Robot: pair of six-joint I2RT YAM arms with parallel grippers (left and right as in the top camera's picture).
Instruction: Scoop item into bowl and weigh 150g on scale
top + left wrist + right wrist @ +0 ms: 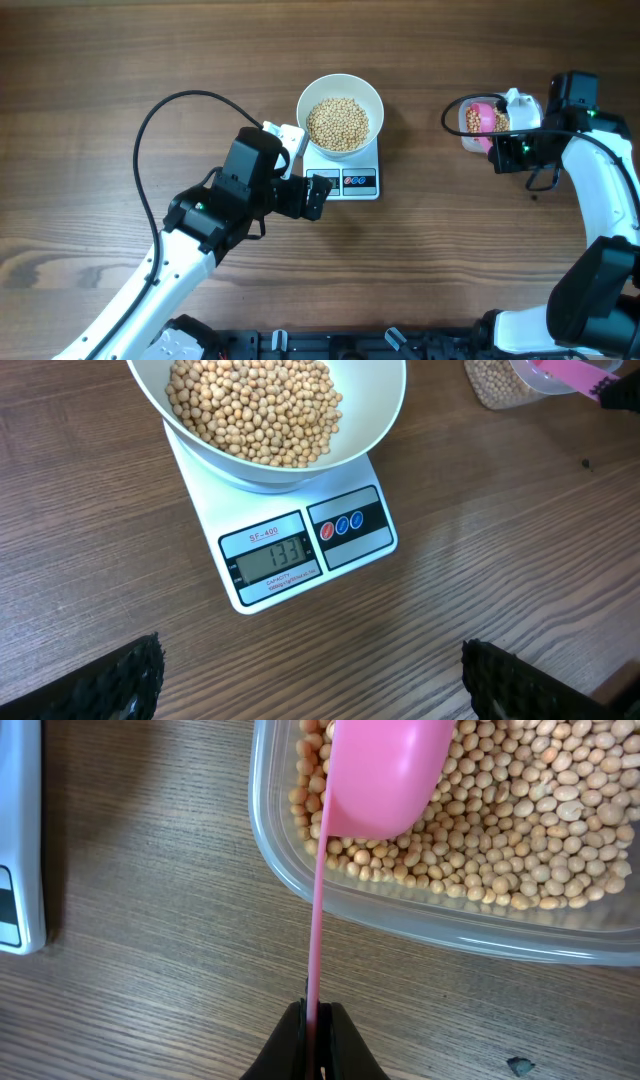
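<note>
beans (338, 123): small, round, tan, heaped inside the bowl
bowl (340, 84): deep, white, upright, resting on the scale
scale (358, 183): flat, white, mid-table, display reads 133

Shows only a sliver of scale (20, 820) at right wrist view's left edge, tub (430, 920) and scoop (385, 770) cropped above.

My table (100, 60), seen from overhead:
- Scale (350, 183): centre.
- Bowl (302, 105): on the scale's rear part.
- Beans (338, 122): in the bowl, and more in the tub.
- Tub (420, 915): right of the scale, well apart.
- Scoop (385, 770): in the tub, over the beans.
- Left gripper (318, 195): just beside the scale's front-left corner.
</note>
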